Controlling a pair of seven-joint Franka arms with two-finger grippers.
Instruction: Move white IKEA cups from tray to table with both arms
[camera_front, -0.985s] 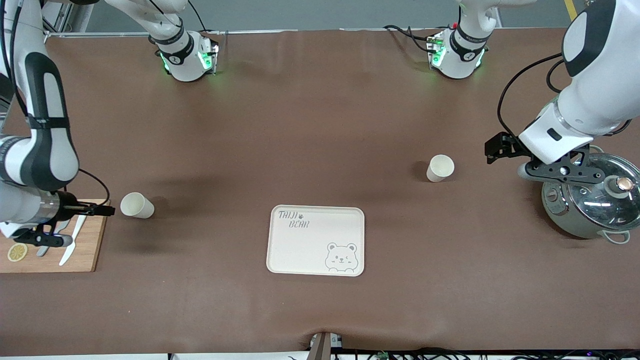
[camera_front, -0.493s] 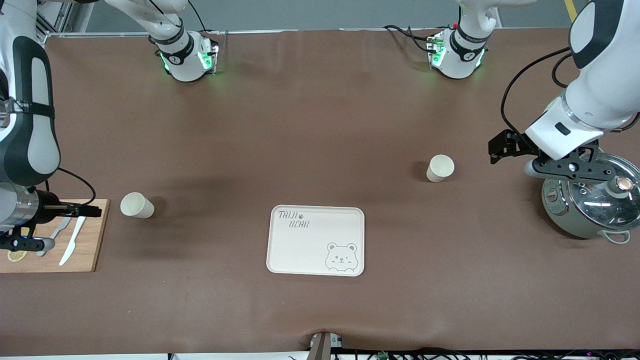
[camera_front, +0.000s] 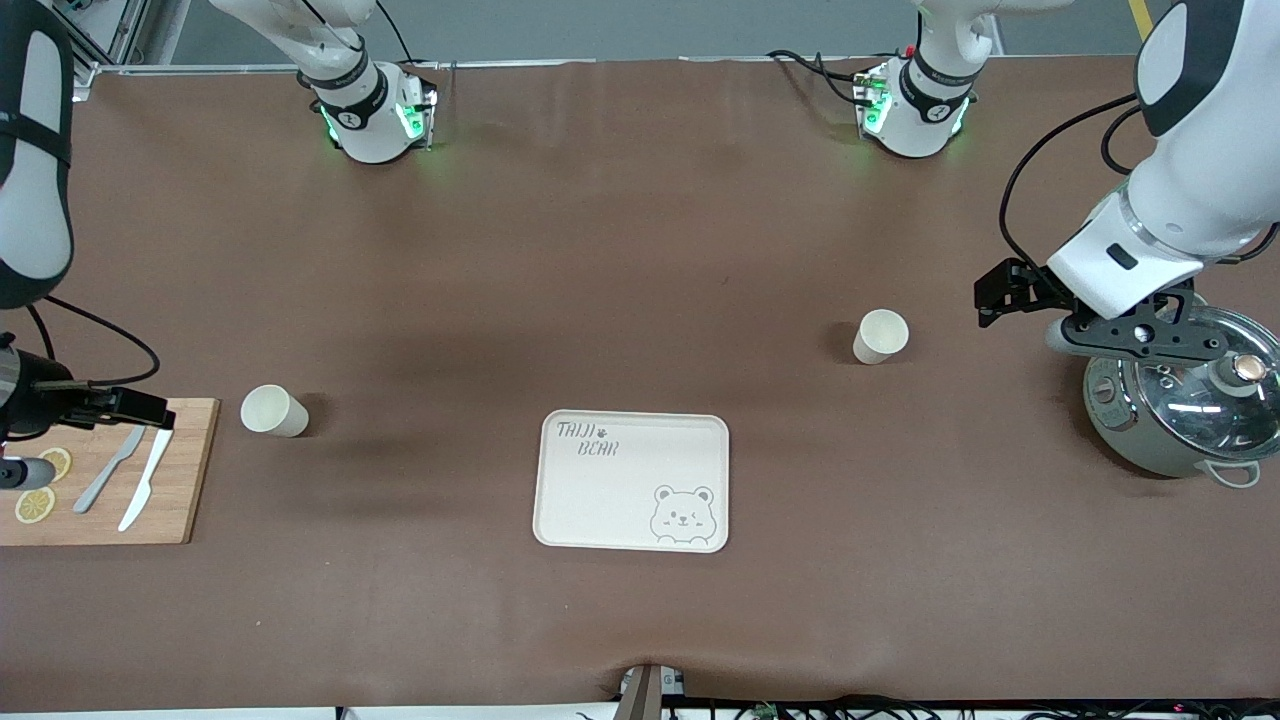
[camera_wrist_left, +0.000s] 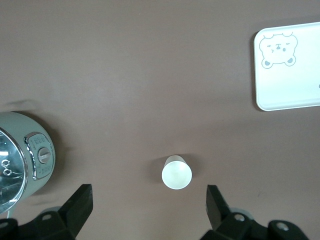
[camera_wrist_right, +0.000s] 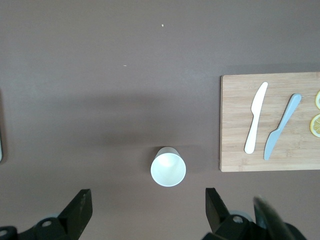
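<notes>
Two white IKEA cups stand upright on the brown table. One cup (camera_front: 272, 411) (camera_wrist_right: 168, 167) is beside the wooden board, toward the right arm's end. The other cup (camera_front: 881, 336) (camera_wrist_left: 176, 173) stands toward the left arm's end, near the pot. My right gripper (camera_wrist_right: 147, 206) hangs open above the table by the board's edge, apart from its cup. Over the pot's rim my left gripper (camera_front: 1135, 338) (camera_wrist_left: 148, 201) is open too, with its cup ahead of the fingertips and untouched. Nothing is between either pair of fingers.
A cream bear tray (camera_front: 631, 481) (camera_wrist_left: 295, 75) lies between the cups, nearer to the front camera. A lidded steel pot (camera_front: 1180, 400) sits under the left arm. The wooden board (camera_front: 150, 500) carries a white knife (camera_front: 145, 480), a grey knife (camera_front: 108, 482) and lemon slices (camera_front: 35, 505).
My right arm has drawn back from its cup toward the right arm's end of the table, uncovering the board. The left gripper has hardly shifted. Both cups stay put.
</notes>
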